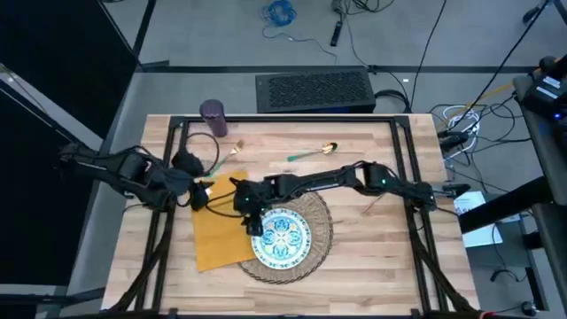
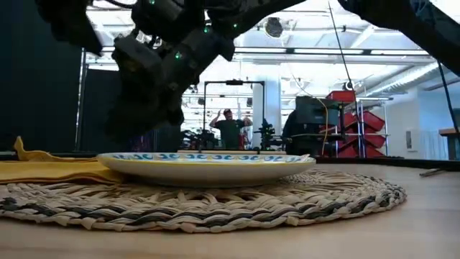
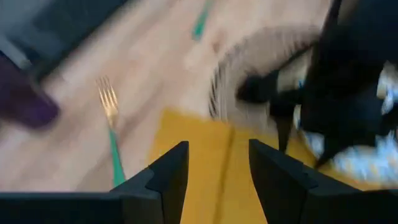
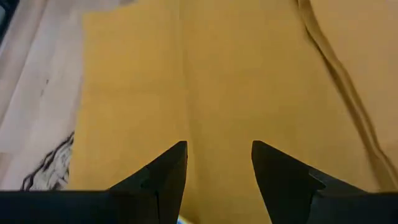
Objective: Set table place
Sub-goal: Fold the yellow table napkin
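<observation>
1. High view: the wooden surface [image 1: 372, 257] fills the black-railed frame, with both arms reaching in over it.
2. Next in size, the round straw placemat [image 1: 317, 232] lies on the near middle of the surface; in the low view its woven rim [image 2: 338, 198] spreads flat around the plate.
3. A yellow napkin [image 1: 215, 237] lies on the surface just left of the placemat, its right edge reaching the mat. In the right wrist view the cloth [image 4: 205, 74] fills almost the whole picture, with a crease running across it.
4. On the placemat sits the white plate [image 1: 282, 237] with its teal pattern, a little left of the mat's centre; the low view shows it resting level [image 2: 208, 167].
5. Over the napkin's right edge and the plate's left rim hangs the right gripper [image 1: 248, 217], its fingers spread apart above the yellow cloth.
6. At the napkin's far left corner is the left gripper [image 1: 202, 197], its fingers also spread, with nothing between them.
7. A purple cup [image 1: 213, 118] stands at the far left edge of the surface.
8. A spoon [image 1: 312, 153] lies on the far middle of the surface, well apart from the placemat.
9. Between the cup and the spoon lies a fork [image 1: 229, 156], also seen in the left wrist view [image 3: 111, 127], beside the napkin.
</observation>
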### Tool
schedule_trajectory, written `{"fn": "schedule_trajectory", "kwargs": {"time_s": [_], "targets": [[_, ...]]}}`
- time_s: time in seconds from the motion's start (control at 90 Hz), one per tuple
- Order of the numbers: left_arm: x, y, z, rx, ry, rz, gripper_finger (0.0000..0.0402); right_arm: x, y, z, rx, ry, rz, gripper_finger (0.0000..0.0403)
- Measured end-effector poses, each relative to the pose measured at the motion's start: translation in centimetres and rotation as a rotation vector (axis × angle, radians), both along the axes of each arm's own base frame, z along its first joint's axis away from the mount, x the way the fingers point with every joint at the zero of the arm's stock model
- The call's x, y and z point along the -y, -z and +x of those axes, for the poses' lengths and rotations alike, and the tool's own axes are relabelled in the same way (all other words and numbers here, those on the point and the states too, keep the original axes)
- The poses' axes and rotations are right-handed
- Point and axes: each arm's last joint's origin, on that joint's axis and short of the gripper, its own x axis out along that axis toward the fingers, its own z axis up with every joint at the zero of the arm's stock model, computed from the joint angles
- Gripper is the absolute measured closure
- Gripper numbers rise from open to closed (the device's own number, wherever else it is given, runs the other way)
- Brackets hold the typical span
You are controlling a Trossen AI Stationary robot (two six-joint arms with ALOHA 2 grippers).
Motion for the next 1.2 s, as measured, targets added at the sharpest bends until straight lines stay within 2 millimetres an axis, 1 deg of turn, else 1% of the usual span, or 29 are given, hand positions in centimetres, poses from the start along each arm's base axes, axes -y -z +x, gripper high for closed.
{"fn": "schedule_trajectory", "kwargs": {"time_s": [0.078, 0.222, 0.344, 0.5, 0.611, 0.711, 0.822, 0.989, 1.111, 1.2], "targets": [[0.4, 0.5, -0.5, -0.064, -0.01, -0.067, 0.0252, 0.1, 0.0, 0.0, -0.003, 0.005, -0.01, 0.0236], [1.7, 1.7, -0.7, -0.155, 0.022, -0.195, 0.0252, 0.2, 0.0, -0.1, -0.009, 0.009, -0.002, 0.0236], [3.0, 2.8, -0.8, -0.22, 0.068, -0.234, 0.0252, 0.2, 0.0, -0.1, -0.017, 0.021, 0.007, 0.0236], [4.8, 4.5, -1.8, -0.295, 0.078, -0.277, 0.0252, 0.2, 0.2, -0.3, -0.044, 0.021, 0.007, 0.0236], [5.9, 5.1, -2.2, -0.301, 0.083, -0.306, 0.0252, 0.2, 0.1, -0.2, -0.035, 0.023, 0.008, 0.0236], [7.1, 5.7, -2.2, -0.292, 0.114, -0.323, 0.0252, 0.2, 0.1, -0.2, -0.029, 0.031, 0.015, 0.0236], [8.4, 6.5, -1.6, -0.279, 0.143, -0.281, 0.0252, 0.2, 0.8, 0.1, -0.031, 0.04, 0.023, 0.0236], [9.5, 8.4, -0.6, -0.358, 0.121, -0.143, 0.0252, 0.2, 2.3, 0.3, -0.055, 0.058, 0.04, 0.0236], [10.2, 9.7, 0.0, -0.425, 0.125, -0.077, 0.0252, 0.2, 2.8, 0.3, -0.066, 0.059, 0.041, 0.0236], [10.8, 10.4, 0.5, -0.435, 0.148, -0.062, 0.0252, 0.2, 2.8, 0.3, -0.064, 0.059, 0.042, 0.0236]]}}
